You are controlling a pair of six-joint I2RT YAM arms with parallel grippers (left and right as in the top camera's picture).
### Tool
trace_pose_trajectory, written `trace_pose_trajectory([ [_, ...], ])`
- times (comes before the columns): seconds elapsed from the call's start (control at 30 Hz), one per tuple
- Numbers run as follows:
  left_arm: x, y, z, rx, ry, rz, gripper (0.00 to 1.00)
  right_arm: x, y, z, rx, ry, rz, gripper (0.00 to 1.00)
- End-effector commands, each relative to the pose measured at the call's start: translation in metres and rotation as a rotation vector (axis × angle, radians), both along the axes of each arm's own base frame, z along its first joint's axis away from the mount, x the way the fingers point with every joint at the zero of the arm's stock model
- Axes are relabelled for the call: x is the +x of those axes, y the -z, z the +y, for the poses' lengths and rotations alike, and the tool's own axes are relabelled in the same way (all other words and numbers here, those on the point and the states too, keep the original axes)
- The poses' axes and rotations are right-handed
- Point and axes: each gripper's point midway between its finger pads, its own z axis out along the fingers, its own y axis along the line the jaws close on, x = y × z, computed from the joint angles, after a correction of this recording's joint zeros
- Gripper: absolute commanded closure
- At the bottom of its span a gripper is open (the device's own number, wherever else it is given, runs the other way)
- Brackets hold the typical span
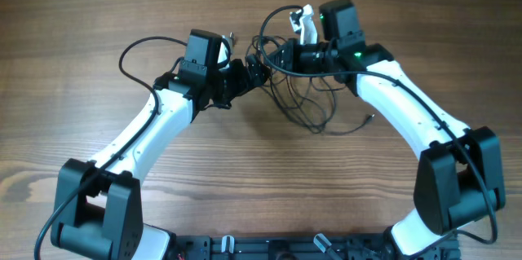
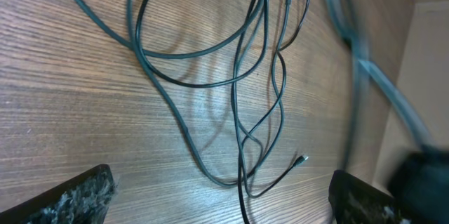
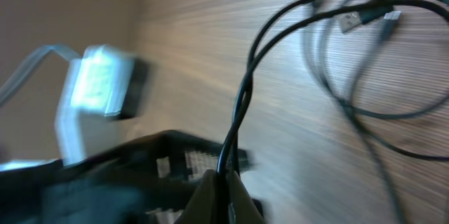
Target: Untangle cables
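Note:
The cables [image 1: 306,97] are thin black cords lying in tangled loops on the wooden table between the two arms. One small plug end [image 1: 371,116] trails off to the right. My right gripper [image 3: 224,185] is shut on one black cable [image 3: 242,104], which rises from its fingertips toward a bunch of plugs [image 3: 365,17]. In the overhead view the right gripper [image 1: 275,56] sits at the tangle's upper left. My left gripper [image 2: 221,206] is open wide, its fingers [image 2: 70,199] well above the table. Cable loops [image 2: 242,147] run between them, untouched. From above, the left gripper [image 1: 250,72] is just left of the tangle.
The two grippers are very close together near the table's centre. The left arm's own thicker black wire [image 1: 143,48] loops out at the upper left. A blurred white block [image 3: 98,83] shows left of the right gripper. Bare wooden table [image 1: 81,15] surrounds the tangle.

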Motion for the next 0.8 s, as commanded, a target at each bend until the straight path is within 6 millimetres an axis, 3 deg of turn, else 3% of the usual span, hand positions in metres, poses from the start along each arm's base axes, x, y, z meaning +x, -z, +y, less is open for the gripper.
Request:
trace_pose_trajectory([
  [0.0,0.005,-0.004,-0.006,-0.025,0.01,-0.018,0.0,-0.018,-0.044,0.008,0.212,-0.157,0.004,0.95],
  [0.1,0.009,-0.009,-0.01,-0.046,0.015,-0.041,0.02,-0.019,-0.046,0.008,0.225,-0.157,0.028,0.95],
  [0.13,0.009,-0.009,-0.01,-0.044,0.015,-0.041,0.14,-0.019,-0.046,0.008,0.226,-0.157,0.028,0.96],
  [0.17,0.008,-0.004,-0.008,-0.032,0.01,-0.027,0.53,-0.016,-0.05,0.005,0.241,-0.15,0.022,0.96],
  [0.23,0.006,0.005,-0.003,-0.002,-0.006,-0.001,0.93,-0.009,-0.058,-0.002,0.271,-0.143,0.002,0.95],
  [0.3,0.006,0.015,0.003,0.038,-0.024,0.016,0.96,0.002,-0.064,-0.016,0.297,-0.108,0.002,0.95],
  [0.4,0.011,0.028,0.023,0.127,-0.089,0.029,0.96,0.03,-0.062,-0.056,0.274,0.004,-0.046,0.95],
  [0.43,0.013,0.034,0.042,0.18,-0.14,0.043,0.96,0.049,-0.056,-0.085,0.234,0.109,-0.066,0.95],
  [0.5,0.014,0.041,0.072,0.23,-0.214,0.081,0.96,0.069,-0.054,-0.124,0.197,0.23,-0.09,0.95],
  [0.57,0.012,0.049,0.117,0.267,-0.32,0.152,0.96,0.084,-0.057,-0.174,0.167,0.363,-0.12,0.95],
  [0.67,0.009,0.054,0.173,0.28,-0.434,0.209,0.96,0.092,-0.069,-0.239,0.136,0.52,-0.169,0.95],
  [0.7,0.009,0.054,0.191,0.284,-0.462,0.214,0.96,0.092,-0.077,-0.266,0.124,0.585,-0.193,0.95],
  [0.77,0.006,0.055,0.221,0.297,-0.504,0.217,0.96,0.085,-0.094,-0.302,0.115,0.66,-0.238,0.95],
])
